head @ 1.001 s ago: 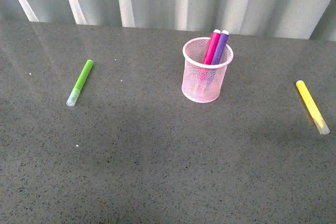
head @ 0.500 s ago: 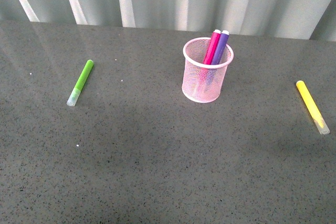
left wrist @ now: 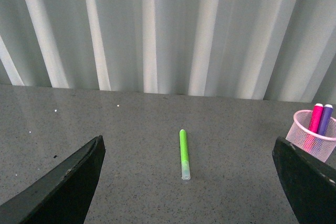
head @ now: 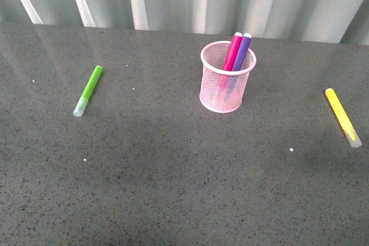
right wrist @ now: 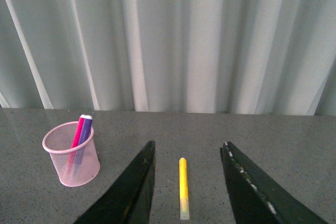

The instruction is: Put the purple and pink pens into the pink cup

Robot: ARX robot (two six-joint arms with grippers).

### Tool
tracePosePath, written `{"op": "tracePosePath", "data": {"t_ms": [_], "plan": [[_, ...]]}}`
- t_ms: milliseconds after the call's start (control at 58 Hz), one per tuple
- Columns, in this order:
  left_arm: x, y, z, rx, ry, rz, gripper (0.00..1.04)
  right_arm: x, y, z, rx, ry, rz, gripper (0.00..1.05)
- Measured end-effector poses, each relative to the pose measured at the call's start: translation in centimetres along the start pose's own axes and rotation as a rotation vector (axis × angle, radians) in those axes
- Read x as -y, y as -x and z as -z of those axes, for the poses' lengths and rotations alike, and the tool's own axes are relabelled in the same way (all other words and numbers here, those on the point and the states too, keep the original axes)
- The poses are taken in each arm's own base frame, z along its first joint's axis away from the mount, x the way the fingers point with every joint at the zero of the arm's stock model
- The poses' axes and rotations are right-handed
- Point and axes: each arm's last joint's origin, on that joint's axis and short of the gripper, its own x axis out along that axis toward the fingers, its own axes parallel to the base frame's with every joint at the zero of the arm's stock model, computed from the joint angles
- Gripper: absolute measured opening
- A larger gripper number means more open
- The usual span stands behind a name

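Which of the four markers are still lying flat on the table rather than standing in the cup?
The lime-green marker and the yellow marker lie flat on either side; the pink pen and purple pen stand leaning in the pink cup.

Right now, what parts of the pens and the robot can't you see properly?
- Front view: neither arm shows at all.
- Magenta-pink marker and dark purple marker: lower ends blurred behind the light pink wire-mesh cup.
- Left gripper: only two dark fingers, cut off by the picture's edge.
- Right gripper: likewise.
- Yellow marker: any print too small.
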Motion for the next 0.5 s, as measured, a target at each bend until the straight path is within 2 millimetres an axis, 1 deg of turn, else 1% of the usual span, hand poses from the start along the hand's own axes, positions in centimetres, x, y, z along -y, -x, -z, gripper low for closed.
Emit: {"op": "tracePosePath", "data": {"t_ms": [17, 69, 138, 224, 259, 328, 500], "plan": [[0.0, 0.0, 0.0, 0.0, 0.0, 0.0, 0.98, 0.0, 0.0, 0.0, 0.0, 0.0, 0.0, 0.59], [0.0, 0.0, 0.0, 0.0, 0.0, 0.0, 0.98, 0.0, 0.0, 0.0, 0.0, 0.0, 0.0, 0.7], [0.0, 0.0, 0.0, 0.0, 0.0, 0.0, 0.98, 0.0, 0.0, 0.0, 0.0, 0.0, 0.0, 0.8], [0.0, 0.0, 0.0, 0.0, 0.0, 0.0, 0.98, 0.0, 0.0, 0.0, 0.0, 0.0, 0.0, 0.96], [0.0, 0.0, 0.0, 0.0, 0.0, 0.0, 0.98, 0.0, 0.0, 0.0, 0.0, -0.001, 0.0, 1.0], [0.0, 0.0, 0.0, 0.0, 0.0, 0.0, 0.98, 0.0, 0.0, 0.0, 0.0, -0.001, 0.0, 0.97], [0.0, 0.0, 0.0, 0.0, 0.0, 0.0, 0.98, 0.0, 0.0, 0.0, 0.0, -0.001, 0.0, 0.98]]}}
